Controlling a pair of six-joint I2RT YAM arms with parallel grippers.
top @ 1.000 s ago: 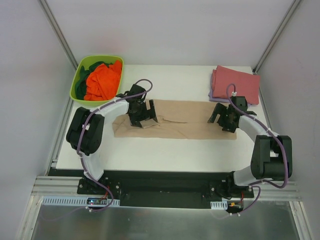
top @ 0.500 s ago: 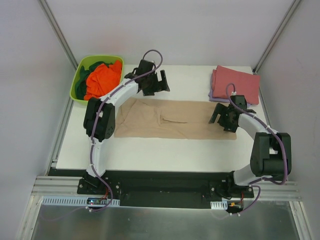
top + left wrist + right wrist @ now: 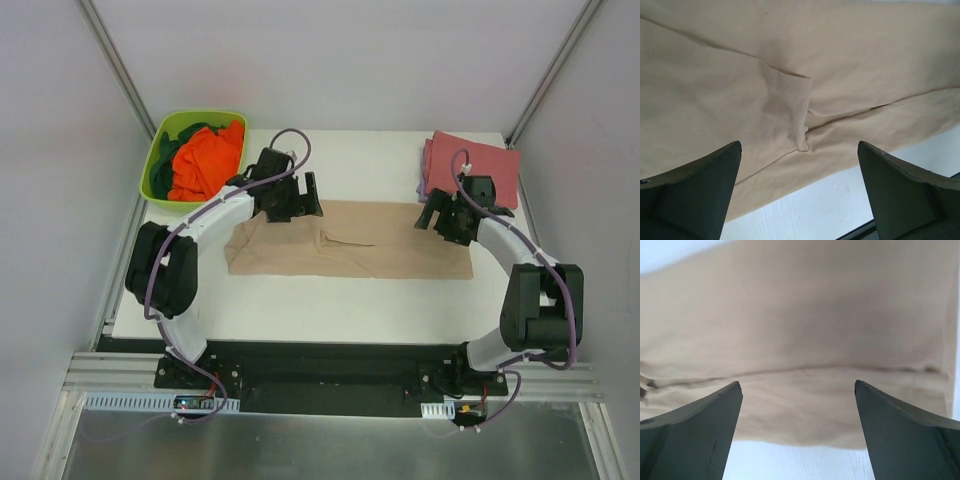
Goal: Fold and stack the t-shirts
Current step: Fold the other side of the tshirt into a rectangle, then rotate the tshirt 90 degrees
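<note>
Claws (image 3: pixel 799 143) (image 3: pixel 797 383) spread, seemingly above ends of t-shirt (image 3: pixel 380 250).

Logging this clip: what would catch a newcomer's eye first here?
A tan shirt lies in a long strip mid-table, the left gripper and right gripper open over its ends. A bright orange shirt sits in the green tub far left; a folded red shirt lies far right.
</note>
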